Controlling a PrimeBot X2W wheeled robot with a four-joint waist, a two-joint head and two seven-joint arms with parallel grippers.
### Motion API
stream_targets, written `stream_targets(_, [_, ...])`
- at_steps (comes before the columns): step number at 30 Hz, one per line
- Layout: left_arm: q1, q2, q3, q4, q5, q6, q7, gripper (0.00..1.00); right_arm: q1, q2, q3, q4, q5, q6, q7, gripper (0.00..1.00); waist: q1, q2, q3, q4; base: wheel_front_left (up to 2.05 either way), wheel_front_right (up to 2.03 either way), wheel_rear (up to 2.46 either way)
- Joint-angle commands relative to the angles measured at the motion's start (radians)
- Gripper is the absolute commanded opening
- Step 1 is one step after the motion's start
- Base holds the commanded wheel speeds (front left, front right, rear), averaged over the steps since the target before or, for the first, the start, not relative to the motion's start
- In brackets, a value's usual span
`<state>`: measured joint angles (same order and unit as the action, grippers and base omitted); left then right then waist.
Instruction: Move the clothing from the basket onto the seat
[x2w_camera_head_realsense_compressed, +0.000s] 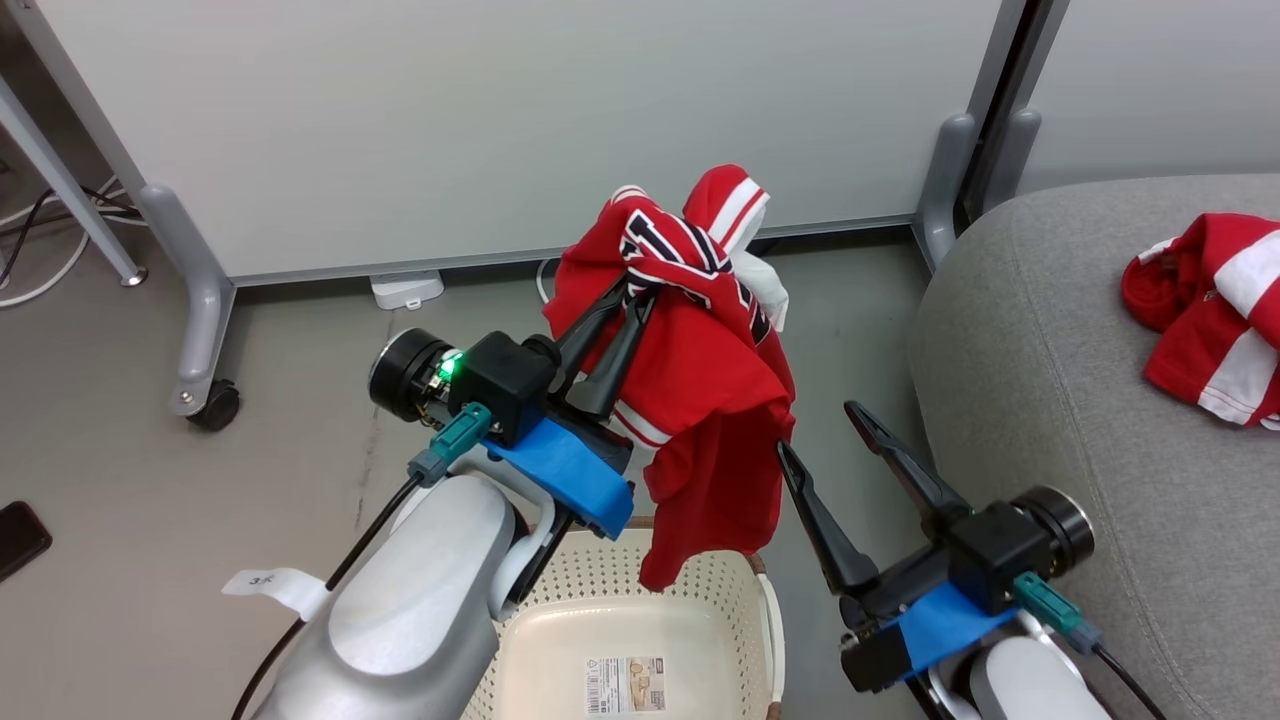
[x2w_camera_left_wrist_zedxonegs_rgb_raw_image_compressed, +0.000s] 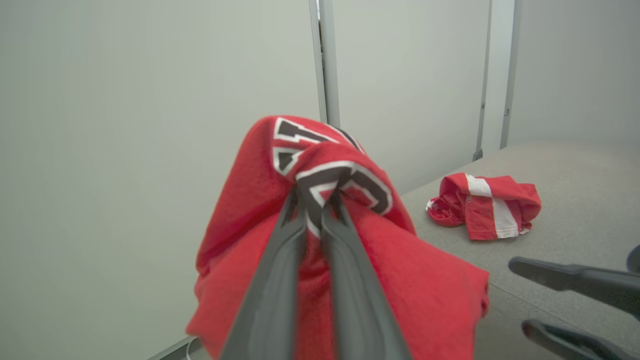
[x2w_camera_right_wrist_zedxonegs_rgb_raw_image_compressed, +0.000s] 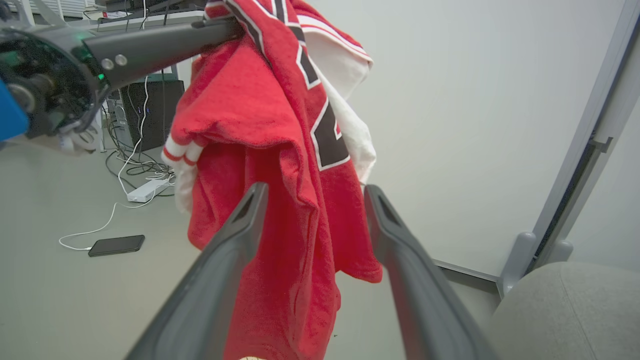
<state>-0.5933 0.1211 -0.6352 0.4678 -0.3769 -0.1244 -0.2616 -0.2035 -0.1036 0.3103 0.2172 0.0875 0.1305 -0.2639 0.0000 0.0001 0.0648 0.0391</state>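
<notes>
Holding jersey (x2w_camera_head_realsense_compressed: 720, 400) high over near basket (x2w_camera_head_realsense_compressed: 700, 575), left gripper (x2w_camera_head_realsense_compressed: 638, 290) pinched shut on it, arm stretched far; right gripper (x2w_camera_head_realsense_compressed: 815, 425) low, spread wide, empty, left of sofa (x2w_camera_head_realsense_compressed: 1050, 400) bearing striped garment (x2w_camera_head_realsense_compressed: 1215, 300).

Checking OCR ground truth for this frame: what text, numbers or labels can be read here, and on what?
"3", as far as it reads, then a blurred mark: on the white tag.
Black-and-white letters on the jersey: folded over, no whole word reads.
Print and barcode on the sticker in the basket: too small to read.
</notes>
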Motion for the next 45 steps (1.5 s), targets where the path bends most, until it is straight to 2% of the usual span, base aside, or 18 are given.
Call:
stream_targets(1, [-0.021, -0.005, -0.005, -0.004, 0.008, -0.006, -0.005, 0.0, -0.032, -0.008, 0.01, 0.011, -0.007, 0.001, -0.001, 1.0, 0.0, -0.0001, 0.006, 0.005, 0.0, 0.0, 0.0])
stream_targets(9, [-0.04, -0.022, -0.034, -0.009, 0.014, -0.005, -0.005, 0.0, -0.153, -0.009, 0.066, 0.128, -0.03, 0.0, -0.001, 1.0, 0.0, -0.0001, 0.032, 0.022, 0.0, 0.0, 0.0])
stream_targets(18, [-0.056, -0.034, -0.061, -0.015, 0.015, -0.006, -0.005, 0.0, -0.267, 0.015, 0.075, 0.231, -0.026, 0.001, -0.001, 1.0, 0.0, -0.0001, 0.054, 0.037, 0.0, 0.0, 0.0])
stream_targets(19, [-0.057, -0.035, -0.065, -0.015, 0.013, -0.006, -0.005, 0.0, -0.274, 0.019, 0.075, 0.234, -0.022, 0.001, -0.001, 0.76, 0.0, -0.0001, 0.055, 0.039, 0.0, 0.0, 0.0])
stream_targets(20, [-0.058, -0.035, -0.067, -0.015, 0.011, -0.006, -0.005, 0.0, -0.279, 0.022, 0.075, 0.235, -0.022, 0.001, -0.001, 0.41, 0.0, -0.0001, 0.055, 0.039, 0.0, 0.0, 0.0])
stream_targets(21, [-0.06, -0.036, -0.069, -0.014, 0.01, -0.006, -0.005, 0.0, -0.282, 0.025, 0.077, 0.235, -0.016, 0.001, -0.001, 0.0, 0.0, -0.0001, 0.055, 0.04, 0.0, 0.0, 0.0])
stream_targets(45, [-0.067, -0.021, -0.074, -0.009, 0.006, -0.006, -0.005, 0.0, -0.28, 0.036, 0.074, 0.227, -0.001, 0.001, -0.001, 0.0, 0.0, -0.0001, 0.061, 0.037, 0.0, 0.0, 0.0])
